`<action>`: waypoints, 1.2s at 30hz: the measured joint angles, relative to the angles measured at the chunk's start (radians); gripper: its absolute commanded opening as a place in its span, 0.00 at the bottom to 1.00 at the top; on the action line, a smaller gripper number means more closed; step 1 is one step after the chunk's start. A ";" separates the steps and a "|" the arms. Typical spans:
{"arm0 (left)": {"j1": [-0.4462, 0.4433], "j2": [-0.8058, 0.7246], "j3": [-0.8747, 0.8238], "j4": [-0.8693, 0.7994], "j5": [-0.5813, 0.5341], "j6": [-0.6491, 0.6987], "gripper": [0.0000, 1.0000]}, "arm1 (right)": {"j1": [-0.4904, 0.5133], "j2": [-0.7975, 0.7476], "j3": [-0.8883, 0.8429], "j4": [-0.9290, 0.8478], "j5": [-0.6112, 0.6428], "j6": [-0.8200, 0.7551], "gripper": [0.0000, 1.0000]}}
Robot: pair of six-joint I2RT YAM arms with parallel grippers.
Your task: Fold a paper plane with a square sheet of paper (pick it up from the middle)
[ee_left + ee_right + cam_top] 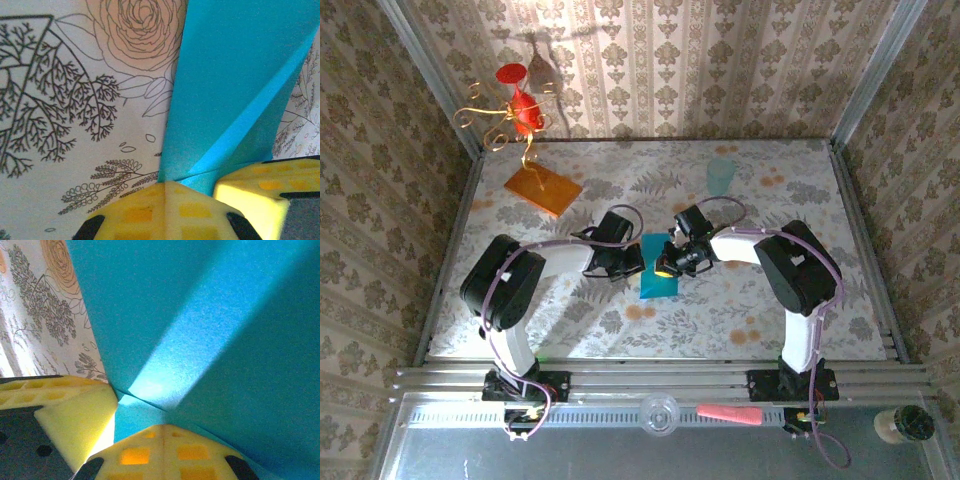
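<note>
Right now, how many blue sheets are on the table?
1: the paper lies centrally, creased; the left tool and right tool, both shut, meet at it. Another hidden beneath them can't be ruled out.

The teal-blue paper (658, 270) lay flat near the middle of the floral table (770, 320), already folded from a square into a narrow upright strip. Close up, its plain surface showed a diagonal band of light and a crease near the fingertips.

Teal-blue paper (659, 270), floral tbl cloth (760, 300), orange slab (542, 188).
</note>
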 measured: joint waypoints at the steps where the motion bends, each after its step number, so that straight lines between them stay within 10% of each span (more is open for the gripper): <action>1: 0.000 0.000 0.001 -0.002 0.000 0.001 0.00 | 0.000 0.003 0.003 -0.003 -0.001 -0.007 0.04; 36: -0.109 -0.113 -0.103 0.021 0.068 -0.073 0.05 | 0.000 0.041 0.087 -0.131 0.012 -0.066 0.03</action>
